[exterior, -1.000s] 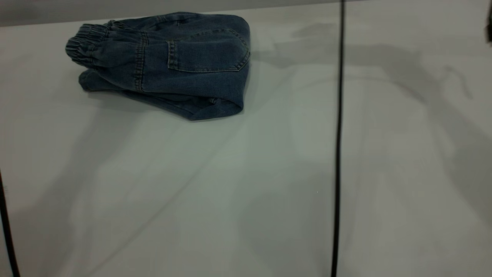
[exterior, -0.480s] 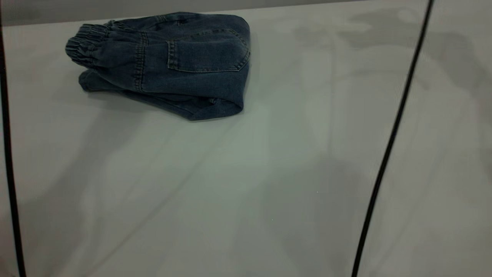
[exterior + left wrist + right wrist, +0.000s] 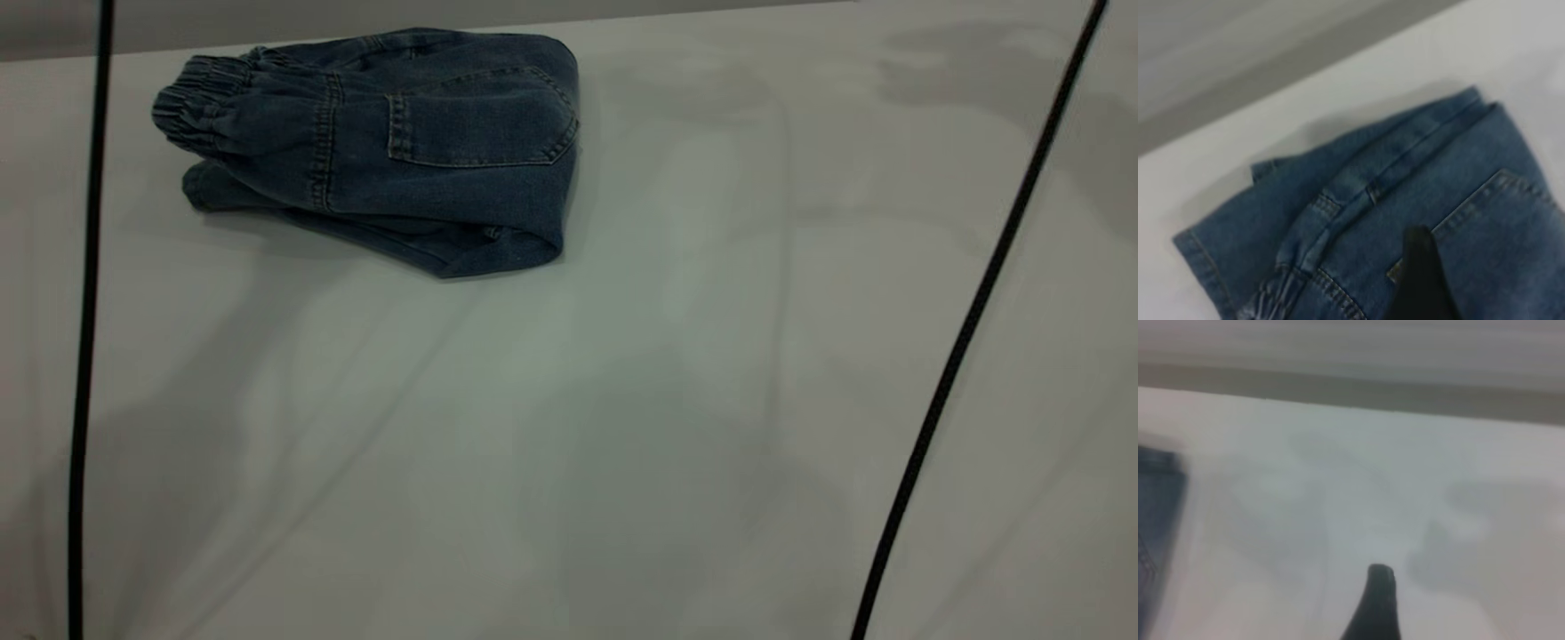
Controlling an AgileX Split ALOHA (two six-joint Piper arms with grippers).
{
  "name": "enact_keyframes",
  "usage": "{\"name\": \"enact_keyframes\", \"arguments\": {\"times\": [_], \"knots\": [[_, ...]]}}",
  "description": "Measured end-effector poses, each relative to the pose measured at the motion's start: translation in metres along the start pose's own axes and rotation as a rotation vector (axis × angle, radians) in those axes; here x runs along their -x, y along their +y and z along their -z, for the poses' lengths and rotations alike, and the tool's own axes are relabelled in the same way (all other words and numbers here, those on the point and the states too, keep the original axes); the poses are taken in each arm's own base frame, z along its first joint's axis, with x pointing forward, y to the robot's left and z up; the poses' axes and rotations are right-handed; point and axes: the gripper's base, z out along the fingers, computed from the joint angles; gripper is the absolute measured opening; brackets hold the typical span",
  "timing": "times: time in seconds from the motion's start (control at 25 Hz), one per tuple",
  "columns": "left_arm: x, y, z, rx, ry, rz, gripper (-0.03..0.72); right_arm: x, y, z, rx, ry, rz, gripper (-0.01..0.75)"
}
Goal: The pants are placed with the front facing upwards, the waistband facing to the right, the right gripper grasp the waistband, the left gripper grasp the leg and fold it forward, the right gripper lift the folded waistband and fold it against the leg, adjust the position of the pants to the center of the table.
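Pants lie folded into a compact bundle in the upper left of the exterior view, close to the far edge of the tabletop. Waistband sits at the bundle's left end, puckered and dark; a patch back pocket faces up on the top layer. Two thin black cables cross the frame: one runs nearly vertical at far left, one slants down the right side. Neither pincer shows in this view.

Left wrist view: pants fill the lower right of the frame, seam and pocket stitching plain, gathered waistband at the bottom edge. One dark finger of the left pincer rises from the bottom centre, over the denim; released or clenched, cannot tell.

Right wrist view: bare tabletop takes most of the frame, a strip of pants at the left edge. Single finger of the right pincer shows at bottom centre, well apart from the denim; its state cannot be told.
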Motion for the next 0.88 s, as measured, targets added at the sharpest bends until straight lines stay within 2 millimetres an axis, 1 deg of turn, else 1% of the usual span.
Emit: {"name": "enact_keyframes", "arguments": {"times": [0.12, 0.24, 0.36, 0.56, 0.64, 0.72, 0.88], "knots": [[-0.007, -0.001, -0.025, -0.014, 0.046, 0.004, 0.463, -0.008, 0.002, 0.012, -0.005, 0.023, -0.002, 0.592], [-0.012, -0.004, -0.042, -0.047, 0.076, 0.017, 0.463, -0.016, 0.004, 0.026, -0.004, 0.038, -0.003, 0.592], [-0.017, -0.006, -0.055, -0.061, 0.101, 0.022, 0.463, -0.023, 0.007, 0.042, -0.004, 0.039, -0.001, 0.592], [-0.029, -0.007, -0.073, -0.065, 0.164, 0.020, 0.463, -0.028, 0.014, 0.082, -0.004, -0.012, -0.010, 0.592], [-0.038, -0.008, -0.082, -0.069, 0.211, 0.020, 0.463, -0.027, 0.018, 0.102, -0.004, -0.054, -0.005, 0.592], [-0.049, -0.009, -0.092, -0.070, 0.262, 0.020, 0.463, -0.029, 0.021, 0.117, -0.002, -0.081, -0.005, 0.592], [-0.072, -0.011, -0.111, -0.077, 0.362, 0.017, 0.463, -0.030, 0.025, 0.141, 0.003, -0.131, -0.022, 0.592]]}}
